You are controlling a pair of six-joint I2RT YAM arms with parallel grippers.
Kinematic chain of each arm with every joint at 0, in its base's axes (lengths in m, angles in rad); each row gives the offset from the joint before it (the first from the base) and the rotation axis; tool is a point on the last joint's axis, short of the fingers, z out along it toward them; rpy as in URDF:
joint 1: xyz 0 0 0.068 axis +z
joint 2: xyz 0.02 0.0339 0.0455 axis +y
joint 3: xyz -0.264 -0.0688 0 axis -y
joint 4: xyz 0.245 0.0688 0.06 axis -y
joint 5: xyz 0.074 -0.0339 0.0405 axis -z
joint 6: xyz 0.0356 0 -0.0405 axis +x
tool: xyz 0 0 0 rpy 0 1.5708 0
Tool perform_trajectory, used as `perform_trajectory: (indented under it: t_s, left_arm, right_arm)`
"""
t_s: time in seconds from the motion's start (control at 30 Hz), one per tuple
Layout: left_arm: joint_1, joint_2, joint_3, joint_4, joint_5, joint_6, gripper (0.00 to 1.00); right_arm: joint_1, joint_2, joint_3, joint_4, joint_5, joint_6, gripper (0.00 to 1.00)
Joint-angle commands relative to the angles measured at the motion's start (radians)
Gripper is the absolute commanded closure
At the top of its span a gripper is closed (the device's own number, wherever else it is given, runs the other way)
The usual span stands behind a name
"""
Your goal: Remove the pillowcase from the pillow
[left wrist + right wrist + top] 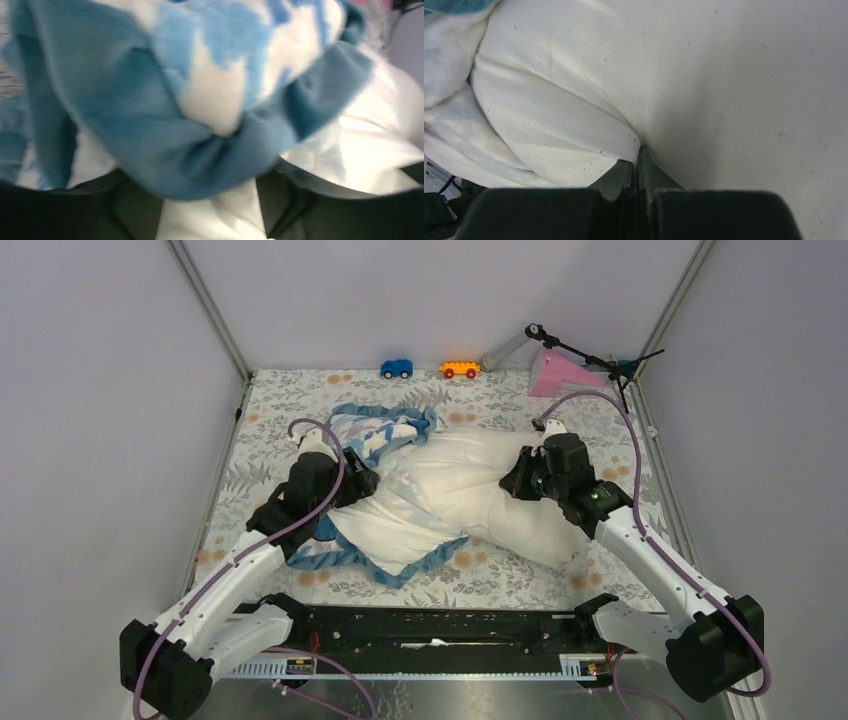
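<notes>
The pillow point(490, 495) lies cream-white across the middle right of the table and fills the right wrist view point(724, 75). The pillowcase point(385, 435) is bunched at its left end: blotchy blue-and-white print on top, white inside face and blue edging point(400, 570) spread toward the front. My left gripper point(357, 485) is open at the pillowcase; in the left wrist view point(207, 205) white fabric sits between the dark fingers point(132, 210) under a blue fold point(125, 125). My right gripper point(515, 480) is shut, pinching a fold of the pillow's skin point(638, 152).
The grey-and-orange floral table cloth point(290, 405) covers the table. A blue toy car point(397, 368) and an orange toy car point(459, 369) stand at the back edge. A pink wedge point(555, 373) and a black stand point(575, 345) sit at the back right. Metal frame posts rise at both back corners.
</notes>
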Motion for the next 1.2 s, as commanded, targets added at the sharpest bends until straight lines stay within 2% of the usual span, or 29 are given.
perform_trajectory:
  t_s: [0.0, 0.1, 0.27, 0.43, 0.53, 0.7, 0.83, 0.93, 1.03, 1.1, 1.17]
  left_arm:
    - [-0.107, -0.075, 0.074, 0.017, -0.064, 0.115, 0.23]
    - [-0.212, -0.092, 0.121, -0.012, -0.064, 0.098, 0.15]
    - [-0.459, -0.044, 0.148, -0.017, -0.101, -0.06, 0.14]
    - [-0.698, 0.017, 0.126, -0.012, -0.286, -0.253, 0.13]
    - [-0.77, 0.058, 0.084, 0.063, -0.345, -0.334, 0.1]
    - [-0.774, 0.175, 0.04, 0.229, -0.314, -0.388, 0.08]
    - [-0.763, 0.236, 0.03, 0.243, -0.37, -0.468, 0.04]
    - [-0.712, 0.269, 0.0, 0.282, -0.339, -0.483, 0.03]
    - [-0.647, 0.315, -0.003, 0.248, -0.297, -0.503, 0.04]
    - [-0.619, 0.336, -0.006, 0.231, -0.302, -0.484, 0.14]
    - [-0.599, 0.335, -0.013, 0.205, -0.326, -0.458, 0.41]
  right_arm:
    - [-0.03, 0.007, 0.029, 0.006, 0.034, -0.018, 1.0]
    - [-0.03, 0.01, 0.03, 0.005, 0.031, -0.023, 1.0]
    - [-0.03, 0.027, 0.039, 0.008, 0.028, -0.025, 1.0]
    - [-0.03, 0.03, 0.045, 0.011, 0.032, -0.026, 1.0]
    - [-0.03, 0.028, 0.047, 0.009, 0.032, -0.025, 1.0]
    - [-0.03, 0.022, 0.05, 0.009, 0.029, -0.021, 1.0]
    - [-0.03, 0.008, 0.061, 0.007, 0.024, -0.021, 1.0]
    - [-0.03, 0.001, 0.068, -0.001, 0.031, -0.028, 1.0]
    - [-0.03, -0.001, 0.065, -0.001, 0.032, -0.033, 1.0]
    - [-0.03, 0.001, 0.065, -0.002, 0.033, -0.037, 1.0]
    - [-0.03, 0.003, 0.064, -0.002, 0.04, -0.042, 1.0]
